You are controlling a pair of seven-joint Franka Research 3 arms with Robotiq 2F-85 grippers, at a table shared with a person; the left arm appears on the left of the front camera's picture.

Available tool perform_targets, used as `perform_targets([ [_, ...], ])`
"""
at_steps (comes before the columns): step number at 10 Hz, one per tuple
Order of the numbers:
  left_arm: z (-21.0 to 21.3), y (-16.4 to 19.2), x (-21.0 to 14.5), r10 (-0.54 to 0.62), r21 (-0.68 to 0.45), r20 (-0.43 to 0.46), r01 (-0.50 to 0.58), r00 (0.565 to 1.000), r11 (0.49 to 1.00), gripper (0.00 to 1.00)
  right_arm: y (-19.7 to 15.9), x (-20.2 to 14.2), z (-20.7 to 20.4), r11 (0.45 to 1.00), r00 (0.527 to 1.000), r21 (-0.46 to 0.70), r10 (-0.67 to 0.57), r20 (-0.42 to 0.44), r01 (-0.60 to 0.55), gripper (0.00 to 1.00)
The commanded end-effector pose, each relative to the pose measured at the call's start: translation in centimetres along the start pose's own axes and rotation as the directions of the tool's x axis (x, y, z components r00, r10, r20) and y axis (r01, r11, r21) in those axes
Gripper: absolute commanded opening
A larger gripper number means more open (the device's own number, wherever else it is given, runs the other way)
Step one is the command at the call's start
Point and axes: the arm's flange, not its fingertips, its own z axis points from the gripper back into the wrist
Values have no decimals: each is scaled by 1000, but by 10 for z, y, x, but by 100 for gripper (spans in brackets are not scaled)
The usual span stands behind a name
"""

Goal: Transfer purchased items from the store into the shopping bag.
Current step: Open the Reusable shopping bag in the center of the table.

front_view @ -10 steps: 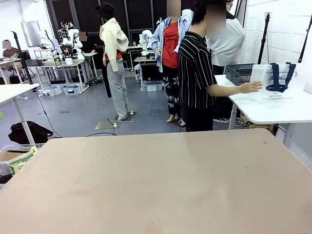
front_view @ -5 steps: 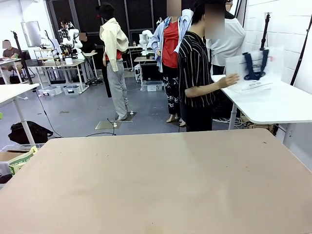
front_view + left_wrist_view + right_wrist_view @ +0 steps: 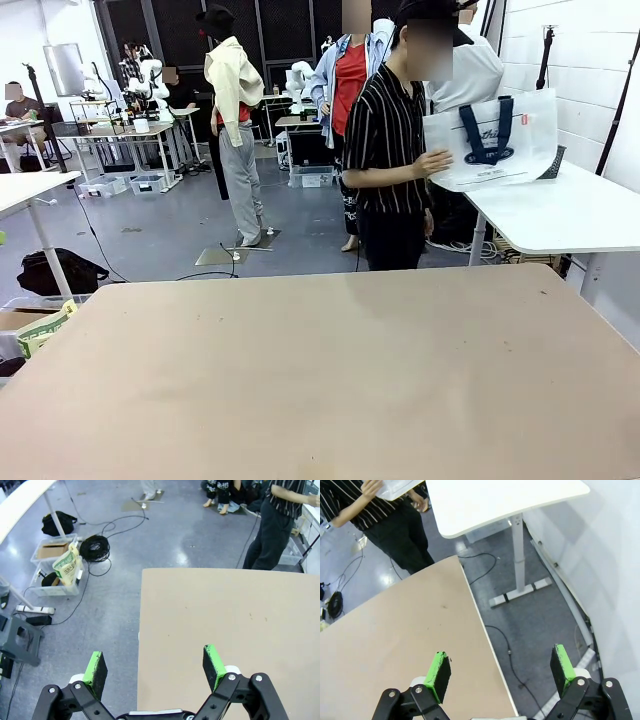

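Setup stage, by the look of it: the shopping bag (image 3: 490, 140) is held upright by the person's hand (image 3: 432, 163) at the white side table (image 3: 560, 215), well apart from the brown table (image 3: 320, 370). The left gripper (image 3: 155, 667) and right gripper (image 3: 500, 672) are seen spread wide, nothing held. Next, the bag must be set within reach.

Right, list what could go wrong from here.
1. The clear plastic bag with navy strap handles is in the person's hand, off the tan table: nothing to fill yet.
2. The person stands by the table's far edge; a wide reach by the open left gripper or right gripper might hit them.
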Motion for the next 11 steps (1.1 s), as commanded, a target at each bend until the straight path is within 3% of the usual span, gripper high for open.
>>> perform_targets([
  [1,0,2,-1,12,5,-2,-12,1000,1000,100,0,0,1,1000,1000,-2,-4,8,4,100],
  [11,0,2,-1,12,5,-2,-12,1000,1000,100,0,0,1,1000,1000,-2,-4,8,4,100],
])
